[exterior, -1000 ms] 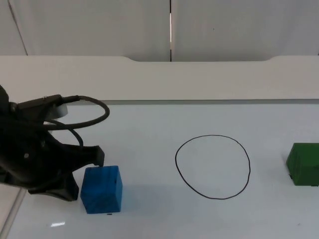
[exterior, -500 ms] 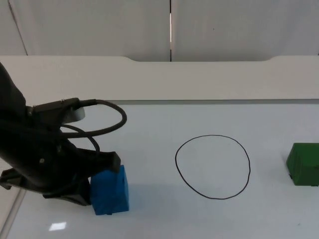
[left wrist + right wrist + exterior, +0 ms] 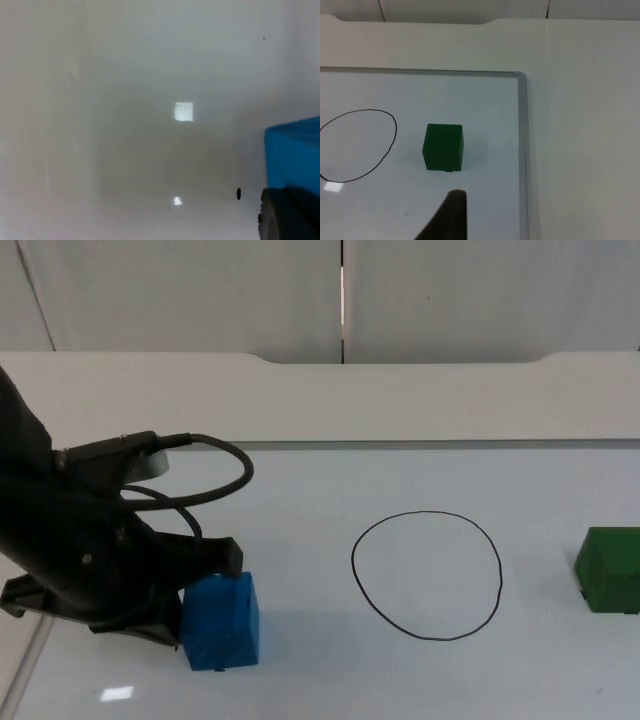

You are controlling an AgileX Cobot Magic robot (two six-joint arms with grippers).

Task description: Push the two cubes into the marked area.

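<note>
The blue cube (image 3: 221, 621) sits left of the drawn circle (image 3: 426, 575), with my left tool (image 3: 185, 605) pressed against its left side; the tool's fingers are shut. The green cube (image 3: 610, 569) rests right of the circle on the worktop (image 3: 300, 490).

Blue cube (image 3: 295, 155) just above a black fingertip (image 3: 289, 215) on white table (image 3: 125, 150)

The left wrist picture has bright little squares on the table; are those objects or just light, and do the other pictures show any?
Just glare: in the left wrist view two pale patches are lamp reflections on the glossy white board beside the blue cube; the top view has one near the left gripper; the right wrist view has one just below the drawn circle, with a soft shadow beside the green cube.
</note>
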